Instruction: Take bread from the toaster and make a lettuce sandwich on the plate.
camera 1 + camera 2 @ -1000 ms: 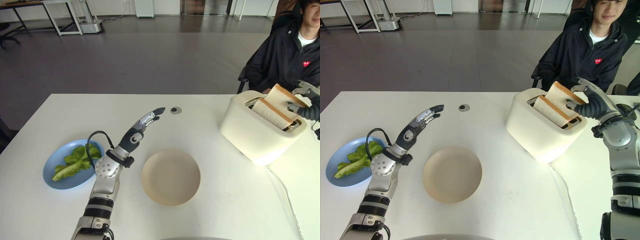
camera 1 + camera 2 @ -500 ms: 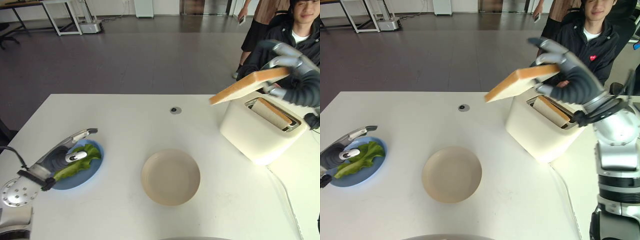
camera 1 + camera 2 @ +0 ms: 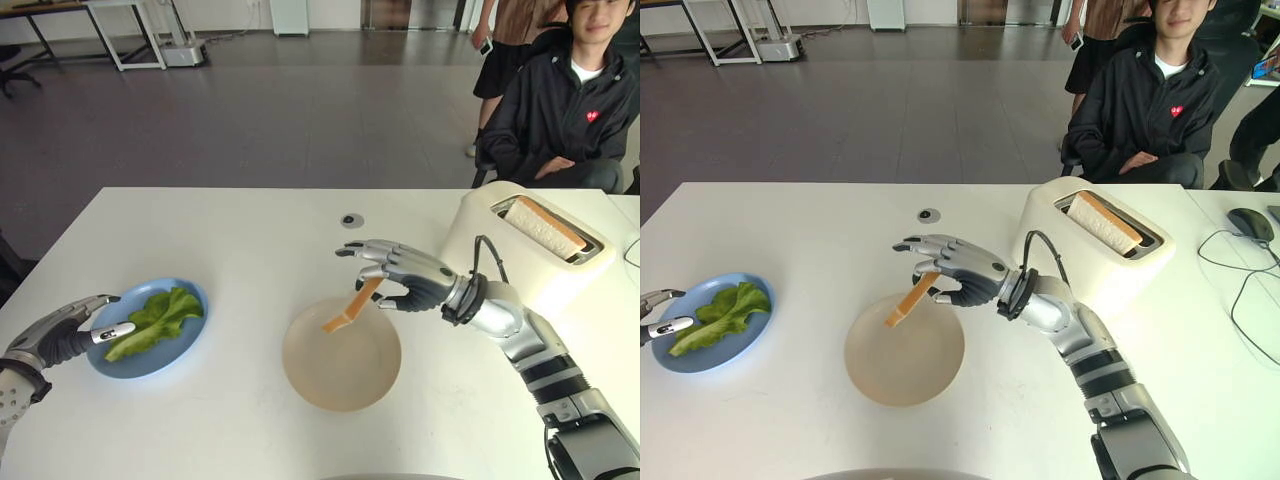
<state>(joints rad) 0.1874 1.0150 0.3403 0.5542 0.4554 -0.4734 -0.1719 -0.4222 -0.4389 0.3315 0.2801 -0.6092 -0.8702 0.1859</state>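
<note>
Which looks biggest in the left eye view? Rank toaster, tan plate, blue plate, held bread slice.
1. toaster
2. tan plate and blue plate: look alike, unranked
3. bread slice, seen edge-on

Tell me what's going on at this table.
The robot's right hand holds a slice of bread, tilted, over the beige plate, not yet laid flat. A second slice sits in the toaster. The left hand is open at the edge of the blue plate, next to the lettuce, which is not yet picked up.
</note>
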